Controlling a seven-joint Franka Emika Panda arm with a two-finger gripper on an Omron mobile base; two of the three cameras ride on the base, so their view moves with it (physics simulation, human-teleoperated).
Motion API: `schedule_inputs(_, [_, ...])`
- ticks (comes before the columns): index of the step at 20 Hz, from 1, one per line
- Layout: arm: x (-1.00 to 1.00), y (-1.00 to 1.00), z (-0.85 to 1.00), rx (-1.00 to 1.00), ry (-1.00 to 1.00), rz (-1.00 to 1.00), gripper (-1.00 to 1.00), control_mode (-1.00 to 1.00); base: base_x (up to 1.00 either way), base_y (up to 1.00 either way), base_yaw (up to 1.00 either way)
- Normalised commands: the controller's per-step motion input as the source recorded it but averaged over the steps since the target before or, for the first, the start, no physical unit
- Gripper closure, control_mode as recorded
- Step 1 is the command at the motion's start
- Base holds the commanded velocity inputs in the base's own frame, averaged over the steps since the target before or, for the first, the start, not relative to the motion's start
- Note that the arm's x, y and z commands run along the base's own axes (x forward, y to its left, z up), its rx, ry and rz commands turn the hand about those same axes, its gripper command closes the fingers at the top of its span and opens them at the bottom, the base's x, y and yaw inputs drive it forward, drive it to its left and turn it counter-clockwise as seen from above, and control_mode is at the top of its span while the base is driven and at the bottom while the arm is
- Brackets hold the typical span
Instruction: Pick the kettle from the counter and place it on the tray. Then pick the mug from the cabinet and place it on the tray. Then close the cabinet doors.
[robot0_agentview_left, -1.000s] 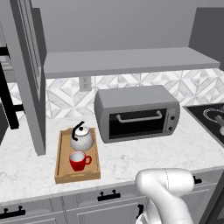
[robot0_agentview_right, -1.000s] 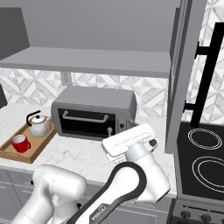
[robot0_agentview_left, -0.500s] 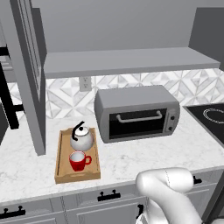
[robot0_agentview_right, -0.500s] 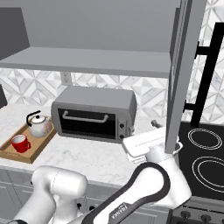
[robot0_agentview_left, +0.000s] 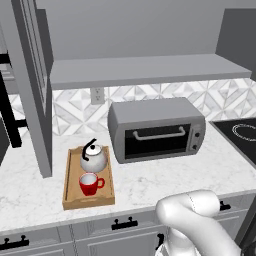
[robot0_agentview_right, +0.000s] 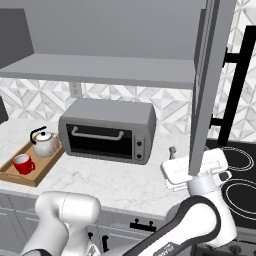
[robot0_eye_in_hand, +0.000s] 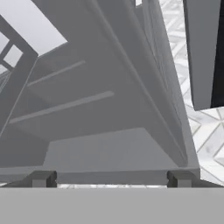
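The silver-white kettle (robot0_agentview_left: 93, 159) (robot0_agentview_right: 45, 144) and the red mug (robot0_agentview_left: 90, 184) (robot0_agentview_right: 23, 163) both stand on the light-wood tray (robot0_agentview_left: 89, 202) (robot0_agentview_right: 30, 179), at the left of the marble counter (robot0_agentview_left: 150, 180). Both cabinet doors stand open: the left door (robot0_agentview_left: 32, 85) and the right door (robot0_agentview_right: 210, 85), with the grey shelf (robot0_agentview_left: 145, 70) bare between them. My white hand (robot0_agentview_right: 180, 172) is low at the right door's bottom edge, partly behind it. In the hand view my gripper (robot0_eye_in_hand: 111, 179) is open, fingertips (robot0_eye_in_hand: 43, 178) wide apart, facing the door's grey panel with nothing held.
A grey toaster oven (robot0_agentview_left: 157, 130) (robot0_agentview_right: 107, 130) sits mid-counter under the shelf. A black cooktop (robot0_agentview_right: 235, 185) (robot0_agentview_left: 240, 132) lies to the right. The right door's black bar handle (robot0_agentview_right: 235, 90) is on its far side. Grey drawers (robot0_agentview_left: 125, 235) run below the counter.
My hand has swung to the right over the counter, from in front of the toaster oven to the right door's lower edge. Kettle, mug and tray have not moved.
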Motion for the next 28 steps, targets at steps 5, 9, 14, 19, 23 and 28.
schedule_inputs(5, [0.0,-0.37,0.01,0.04,-0.09,-0.06,-1.0,-1.0,0.0,0.0,0.0])
schedule_inputs(9, [0.0,-0.2,0.22,0.0,-0.07,-0.08,-1.0,-1.0,0.0,0.0,0.0])
schedule_inputs(14, [-0.03,-0.03,0.41,0.0,-0.11,-0.06,-1.0,-1.0,0.0,0.0,0.0])
schedule_inputs(19, [-0.24,0.01,0.41,-0.02,-0.21,0.0,-1.0,-1.0,0.0,0.0,0.0])
schedule_inputs(23, [-0.36,0.26,0.33,-0.12,-0.25,0.0,-1.0,-1.0,0.0,0.0,0.0])
schedule_inputs(28, [-0.32,0.56,0.27,-0.24,-0.14,0.0,-1.0,-1.0,0.0,0.0,0.0])
